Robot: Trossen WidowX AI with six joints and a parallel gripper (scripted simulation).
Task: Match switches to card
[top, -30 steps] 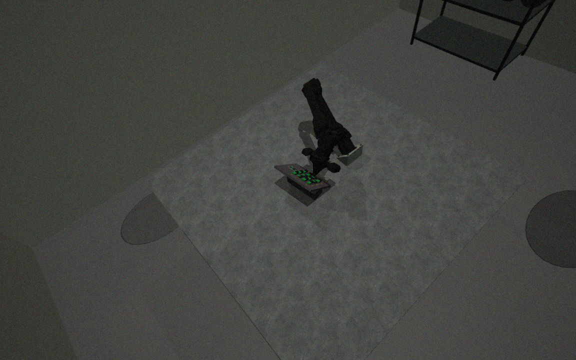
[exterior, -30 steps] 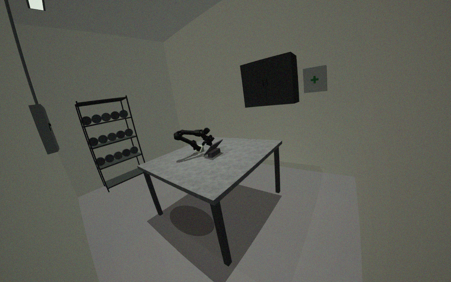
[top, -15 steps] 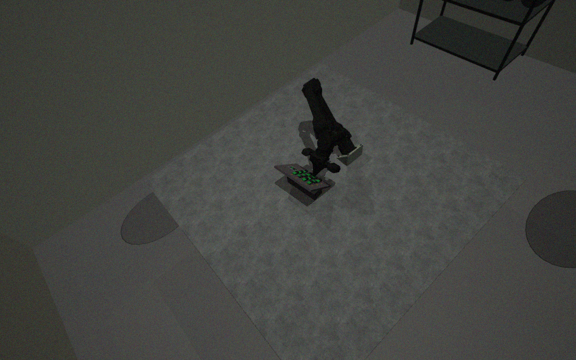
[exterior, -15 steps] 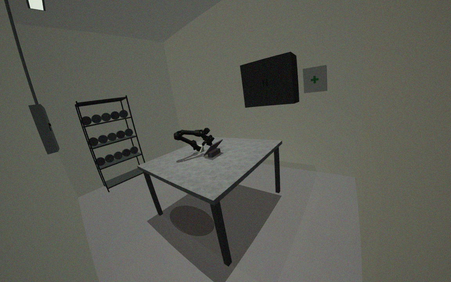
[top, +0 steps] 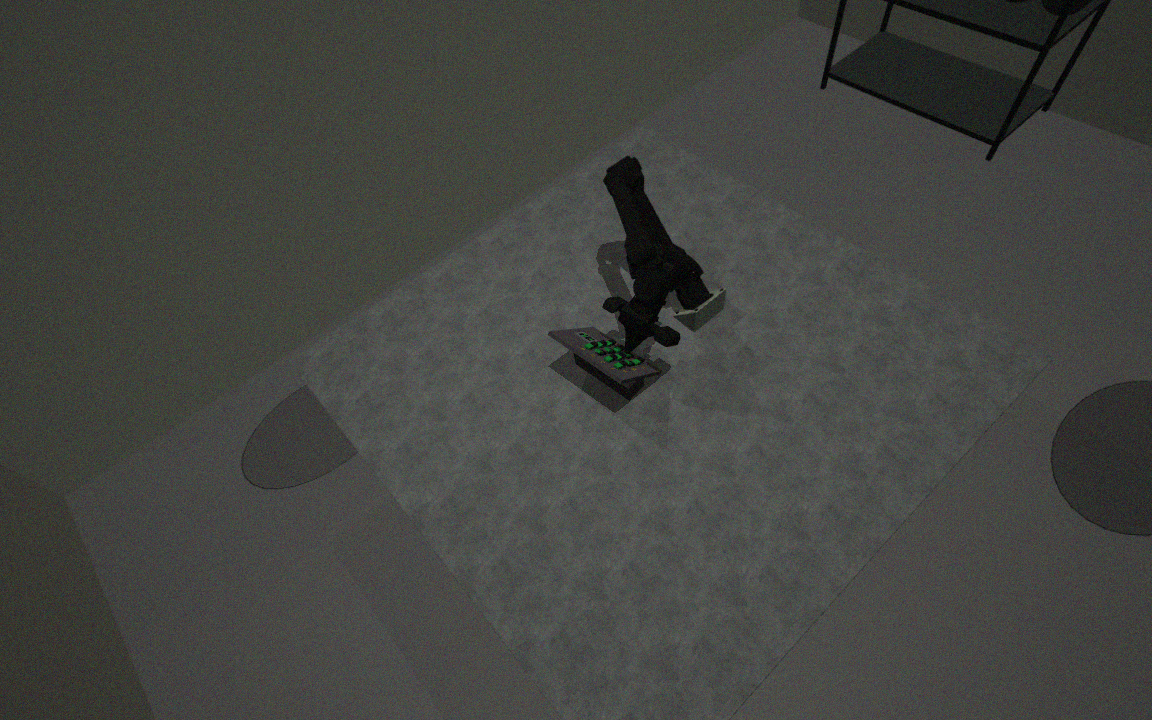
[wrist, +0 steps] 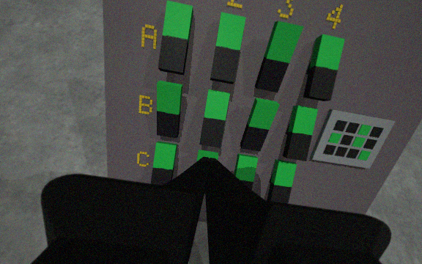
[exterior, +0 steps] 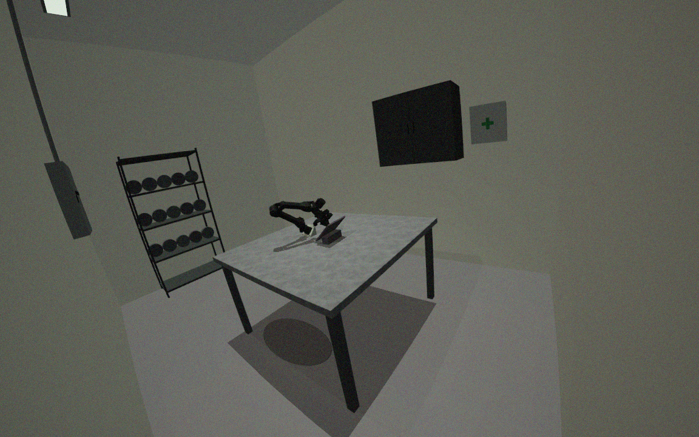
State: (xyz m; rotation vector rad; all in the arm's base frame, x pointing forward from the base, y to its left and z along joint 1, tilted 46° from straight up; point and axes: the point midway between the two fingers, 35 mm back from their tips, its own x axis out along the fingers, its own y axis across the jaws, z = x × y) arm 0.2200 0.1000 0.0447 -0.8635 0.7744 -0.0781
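The tilted panel (top: 565,335) (exterior: 332,228) (wrist: 123,147) carries three rows of four switches. In the wrist view, A3 (wrist: 280,55), B1 (wrist: 168,108) and B3 (wrist: 260,122) look green half up. A1 (wrist: 176,37), A2 (wrist: 228,48), A4 (wrist: 325,66), B2 (wrist: 215,117), B4 (wrist: 301,132), C1 (wrist: 165,158) and C4 (wrist: 283,176) look dark half up. C3 (wrist: 247,165) is partly hidden; its tilt is unclear. The card (wrist: 387,126) reads dark, dark, green, dark; green, dark, green, dark; dark, dark, dark, green. My gripper (top: 629,351) (wrist: 207,163) is shut and empty, over C2, mostly hidden; contact is unclear.
The panel stands on a dark block (exterior: 332,236) on the table (top: 652,537) (exterior: 363,255). The arm's pale base plate (top: 701,313) is close behind the panel. A shelf rack (top: 938,85) (exterior: 173,220) stands away from the table.
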